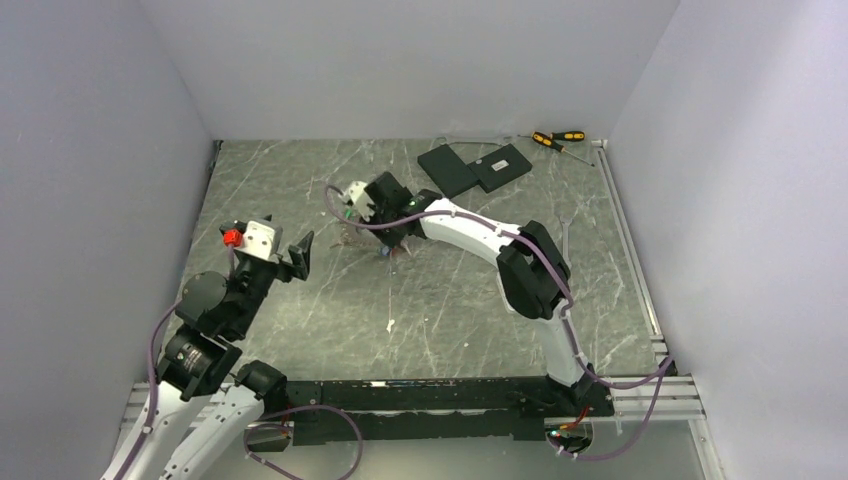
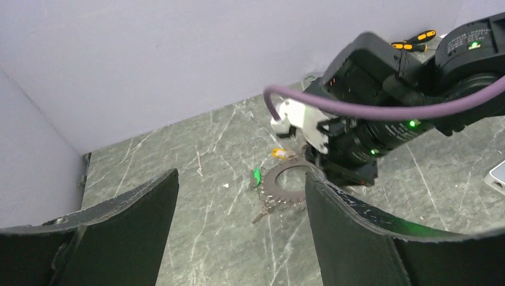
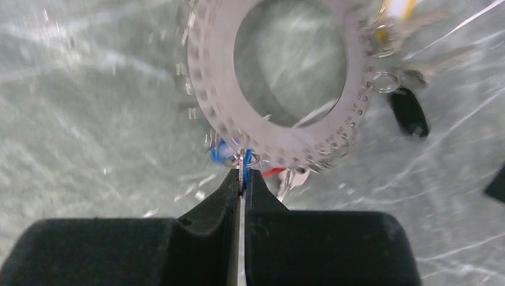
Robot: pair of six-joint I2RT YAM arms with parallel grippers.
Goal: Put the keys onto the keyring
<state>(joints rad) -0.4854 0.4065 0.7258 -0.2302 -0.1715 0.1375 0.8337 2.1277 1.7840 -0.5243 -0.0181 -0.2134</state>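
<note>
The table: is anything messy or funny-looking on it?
Nothing looks broken or spilled. One small white scrap lies loose on the table, and two screwdrivers sit at the far edge, apart from the keyring, where the right gripper pinches a small wire loop.

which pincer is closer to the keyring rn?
Right. The right pincer is at the keyring's rim, shut on a small loop there. The left pincer is open, off to the left, with bare table between it and the ring.

Bare tabletop [image 1: 300,320] left of keyring [image 2: 267,183]; right arm [image 1: 470,232] along its right side.
</note>
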